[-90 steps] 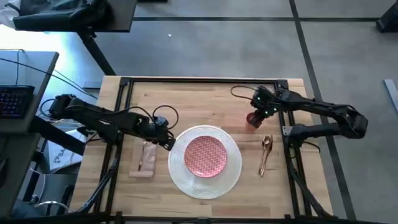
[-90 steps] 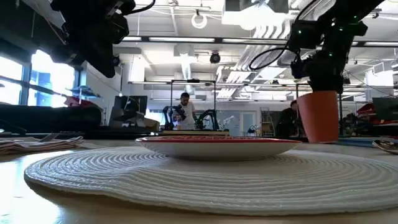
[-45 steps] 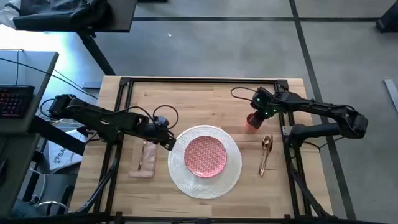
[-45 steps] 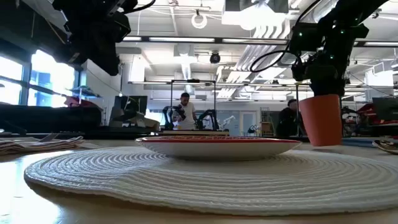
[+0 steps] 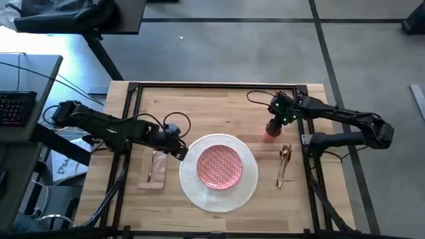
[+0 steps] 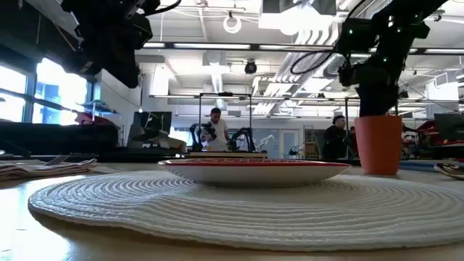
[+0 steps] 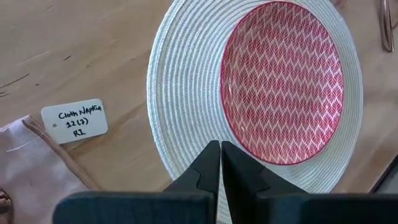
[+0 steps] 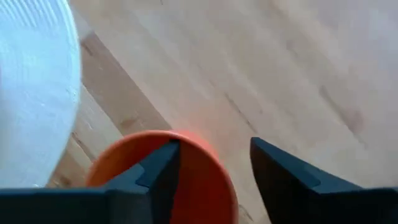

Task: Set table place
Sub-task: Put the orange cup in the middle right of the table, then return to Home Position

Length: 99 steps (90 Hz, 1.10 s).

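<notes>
- The table (image 5: pixel 219 99) is a light wood butcher-block top with a black frame along its edges; it stands on a grey floor, and a grey desk with a keyboard (image 5: pixel 14 106) sits off its left side.
- In the low view, the room behind is a bright open workshop, with a person (image 6: pixel 215 127) standing far back.
- At the left of the table lies the beige napkin (image 5: pixel 155 170), with a white paper tag (image 7: pixel 74 121) beside it reading "Cloth Napkin".
- The left gripper (image 7: pixel 219 155) hangs over the far-left edge of the placemat (image 5: pixel 192 186), its fingers pressed together and holding nothing.
- The white woven placemat lies in the middle, with the red-patterned plate (image 5: pixel 220 166) centred on it.
- The orange cup (image 6: pixel 378 143) stands upright on the wood, just beside the placemat's far-right edge.
- The right gripper (image 8: pixel 214 165) is directly above the cup, fingers spread, one over the cup's mouth and one outside its rim; no grip on the wall shows.
- The copper cutlery (image 5: pixel 283 162) lies right of the placemat, near the cup.
</notes>
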Tool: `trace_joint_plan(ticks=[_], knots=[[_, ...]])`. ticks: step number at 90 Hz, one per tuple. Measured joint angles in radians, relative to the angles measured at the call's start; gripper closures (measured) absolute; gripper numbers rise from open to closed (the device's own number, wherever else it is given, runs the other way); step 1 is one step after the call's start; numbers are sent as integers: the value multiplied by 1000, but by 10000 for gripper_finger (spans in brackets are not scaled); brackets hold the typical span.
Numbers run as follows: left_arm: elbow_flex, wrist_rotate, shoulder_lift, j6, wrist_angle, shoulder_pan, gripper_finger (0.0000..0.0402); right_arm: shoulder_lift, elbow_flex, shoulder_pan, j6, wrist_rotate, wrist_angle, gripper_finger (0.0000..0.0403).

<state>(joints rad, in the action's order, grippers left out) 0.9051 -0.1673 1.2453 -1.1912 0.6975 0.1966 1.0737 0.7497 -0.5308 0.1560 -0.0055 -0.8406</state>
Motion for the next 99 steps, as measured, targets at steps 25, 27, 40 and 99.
trace_joint_plan(ticks=[25,27,40,99], knots=[[0,0,-3,115,-242,-49,402,-110,166,0,-42,28,-90,208],[0,1,-5,134,-274,-56,402,-122,179,0,-43,21,-93,208],[0,0,-29,243,-462,-110,402,-207,246,0,-38,-89,-95,208],[-65,152,-693,652,-189,-529,402,-728,94,0,343,-238,76,208]])
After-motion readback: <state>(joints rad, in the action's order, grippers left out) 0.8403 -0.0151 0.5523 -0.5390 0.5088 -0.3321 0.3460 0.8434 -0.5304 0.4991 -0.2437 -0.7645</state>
